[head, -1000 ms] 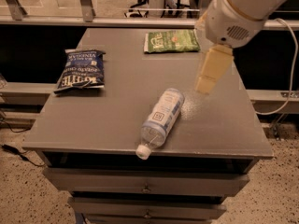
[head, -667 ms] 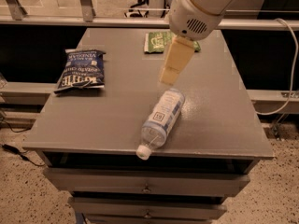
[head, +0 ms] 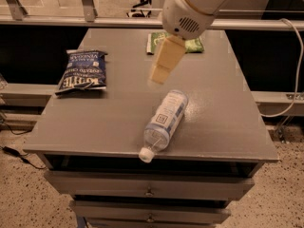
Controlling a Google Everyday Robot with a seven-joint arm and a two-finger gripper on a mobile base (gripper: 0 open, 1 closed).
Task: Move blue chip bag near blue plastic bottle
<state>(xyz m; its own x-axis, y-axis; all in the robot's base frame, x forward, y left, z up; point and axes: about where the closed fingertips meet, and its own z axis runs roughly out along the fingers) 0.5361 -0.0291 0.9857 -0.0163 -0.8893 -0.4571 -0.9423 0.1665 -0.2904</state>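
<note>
The blue chip bag (head: 83, 71), dark navy with white block lettering, lies flat at the left side of the grey table (head: 223, 118). The blue plastic bottle (head: 164, 120), clear with a pale label and white cap, lies on its side near the table's front edge, cap toward the front. My gripper (head: 159, 75) hangs from the white arm above the table's middle, right of the bag and just behind the bottle. It holds nothing.
A green flat snack bag (head: 192, 44) lies at the back of the table, partly hidden by my arm. Drawers sit below the table's front edge. A rail runs behind the table and a cable hangs at the right.
My arm and gripper have swung leftward across the table, from the right side toward the middle, closer to the chip bag. Bag and bottle have not moved.
</note>
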